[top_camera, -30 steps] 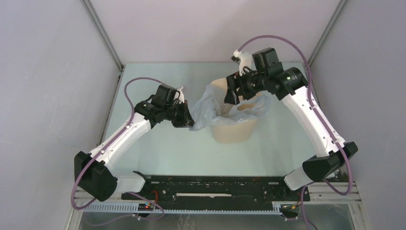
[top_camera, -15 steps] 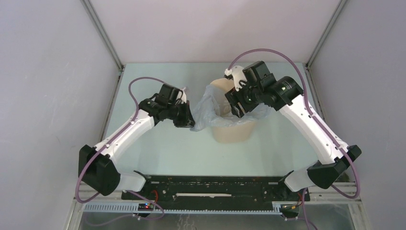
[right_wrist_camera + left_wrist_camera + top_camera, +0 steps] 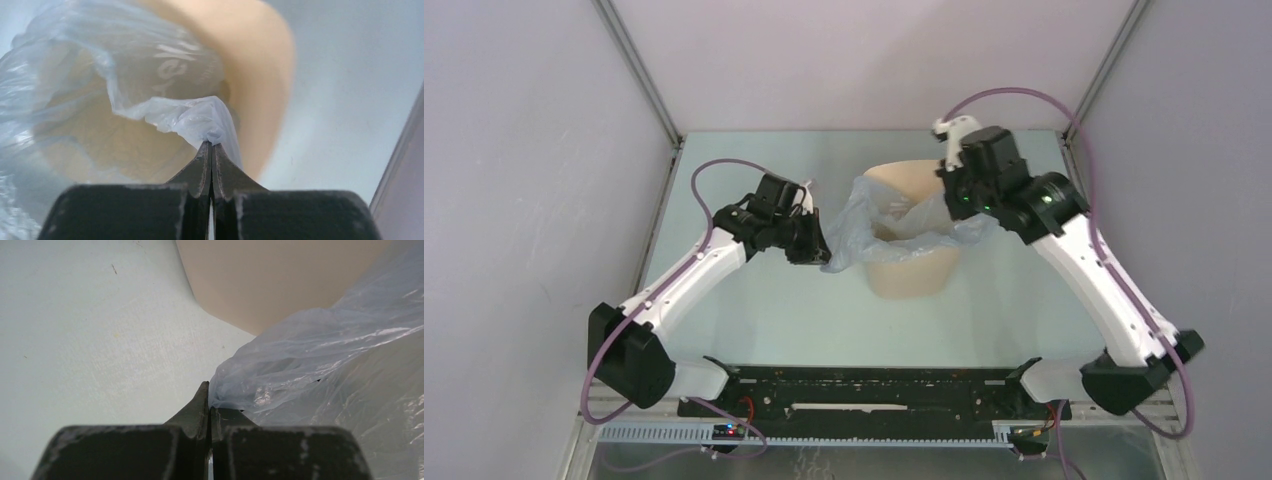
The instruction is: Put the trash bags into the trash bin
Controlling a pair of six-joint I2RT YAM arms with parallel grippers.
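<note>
The beige trash bin [image 3: 911,273] stands upright mid-table, and the pale-blue trash bag [image 3: 860,228] is draped over its mouth with film hanging into it. My left gripper [image 3: 821,258] is shut on the bag's left edge, just left of the bin. In the left wrist view its gripper [image 3: 209,399] pinches the bag [image 3: 320,365] beside the bin's wall [image 3: 270,275]. My right gripper [image 3: 951,203] is over the bin's right rim. In the right wrist view that gripper [image 3: 211,146] is shut on a bunched fold of bag [image 3: 190,117] above the bin [image 3: 260,65].
The pale green table [image 3: 754,300] is enclosed by grey walls with metal corner posts [image 3: 639,75]. A black rail [image 3: 864,390] runs along the near edge between the arm bases. A purple cable [image 3: 1014,95] loops above the right wrist.
My right gripper dipped into the bin's mouth, shut on a fold of the bag and pulled back toward the right rim. The left gripper kept its grip in place.
</note>
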